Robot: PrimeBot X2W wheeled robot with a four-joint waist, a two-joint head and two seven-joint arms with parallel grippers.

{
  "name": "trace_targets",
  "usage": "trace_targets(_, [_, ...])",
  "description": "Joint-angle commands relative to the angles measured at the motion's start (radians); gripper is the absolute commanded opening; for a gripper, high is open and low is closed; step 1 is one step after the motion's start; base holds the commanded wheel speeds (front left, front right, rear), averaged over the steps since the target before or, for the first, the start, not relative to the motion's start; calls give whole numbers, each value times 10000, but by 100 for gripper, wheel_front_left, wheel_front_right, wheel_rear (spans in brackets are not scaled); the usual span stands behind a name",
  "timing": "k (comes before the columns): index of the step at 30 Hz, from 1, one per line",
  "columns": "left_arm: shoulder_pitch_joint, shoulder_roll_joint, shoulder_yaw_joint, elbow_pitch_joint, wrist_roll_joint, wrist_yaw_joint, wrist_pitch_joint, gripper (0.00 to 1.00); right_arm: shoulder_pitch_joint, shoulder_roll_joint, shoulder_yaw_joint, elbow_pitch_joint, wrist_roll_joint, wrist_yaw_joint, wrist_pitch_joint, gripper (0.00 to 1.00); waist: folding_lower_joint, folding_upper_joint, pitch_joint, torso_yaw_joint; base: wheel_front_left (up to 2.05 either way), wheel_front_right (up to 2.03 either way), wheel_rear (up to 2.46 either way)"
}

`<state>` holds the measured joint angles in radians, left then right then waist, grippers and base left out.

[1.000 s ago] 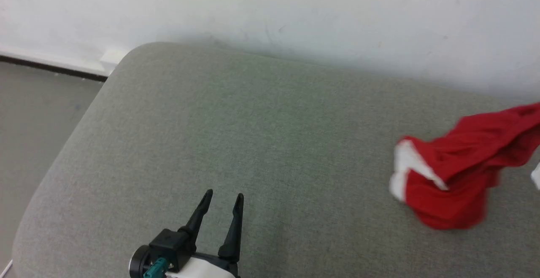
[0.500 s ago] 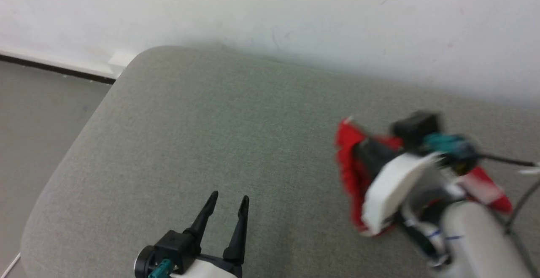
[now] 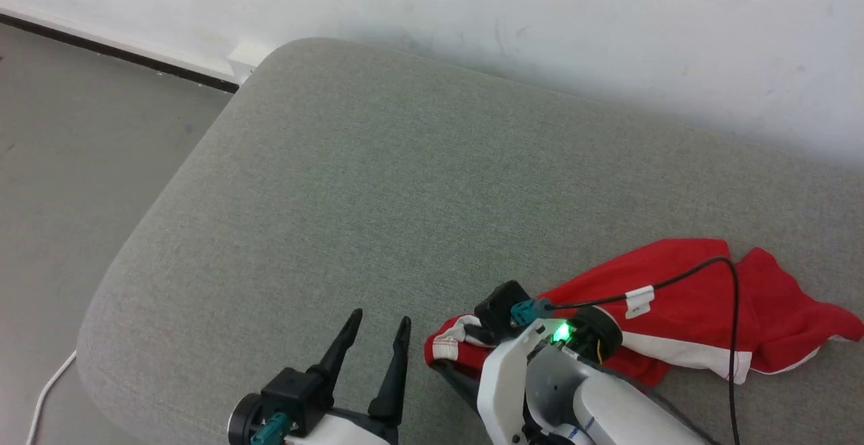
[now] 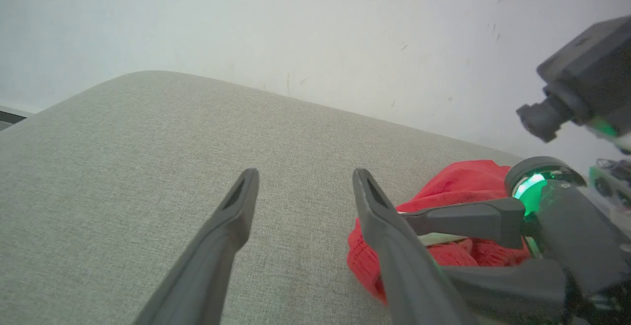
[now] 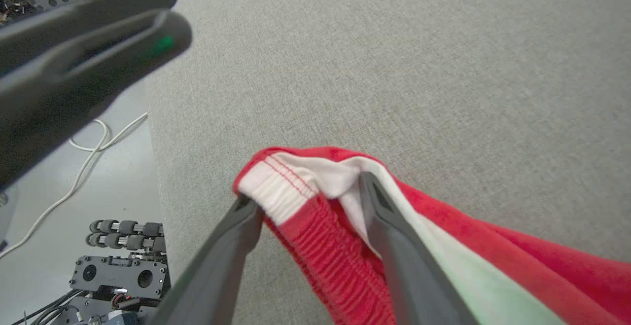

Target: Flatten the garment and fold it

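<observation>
Grey cushion (image 3: 405, 181) bears crumpled red, white-striped garment (image 3: 783, 317).

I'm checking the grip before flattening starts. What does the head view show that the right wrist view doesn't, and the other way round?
Head view adds: the full crumpled spread of the garment, a black cable crossing it, and the dark skirting strip. Right wrist view adds: the ribbed waistband lying between the open jaws of the right gripper, and black metal hardware on the floor. Shared: the red garment on the grey cushion, and the left gripper.
</observation>
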<state>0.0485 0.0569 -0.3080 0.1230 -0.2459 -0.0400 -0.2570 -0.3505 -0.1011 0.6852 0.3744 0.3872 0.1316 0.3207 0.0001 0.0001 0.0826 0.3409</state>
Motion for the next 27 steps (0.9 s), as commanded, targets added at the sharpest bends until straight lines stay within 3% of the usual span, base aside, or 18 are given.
trace_targets(1, [-143, -40, 85, 36, 5, 68, -47, 100, -206, -15, 154, 115, 178, -9, -57, 100, -1, -1, -110, -72, 0, 0, 0])
trace_targets(9, [16, -8, 504, 20, 139, 46, -47, 100, -352, -863, -163, -252, 617, -9, 7, 100, -1, -1, -690, -816, 0, 0, 0])
trace_targets(16, [135, 19, 897, -182, 151, 87, -47, 100, 222, -2144, -1964, -1676, 277, -9, 232, 100, -1, -1, -958, -1549, 0, 0, 0])
trace_targets(19, [146, 15, 1085, -295, 88, 111, -47, 100, 679, -2194, -3520, -2458, 73, -9, -526, 100, -1, -1, -969, -1792, 0, 0, 0])
trace_targets(21, [153, 11, 1161, -334, 41, 121, -47, 100, 869, -2165, -4033, -2669, -52, -9, -853, 100, -1, -1, -964, -1873, 0, 0, 0])
trace_targets(27, [189, -10, 1342, -384, -57, 69, -47, 100, 2505, -1401, -6376, -3377, -888, -9, -2605, 100, -1, -1, -896, -2267, 0, 0, 0])
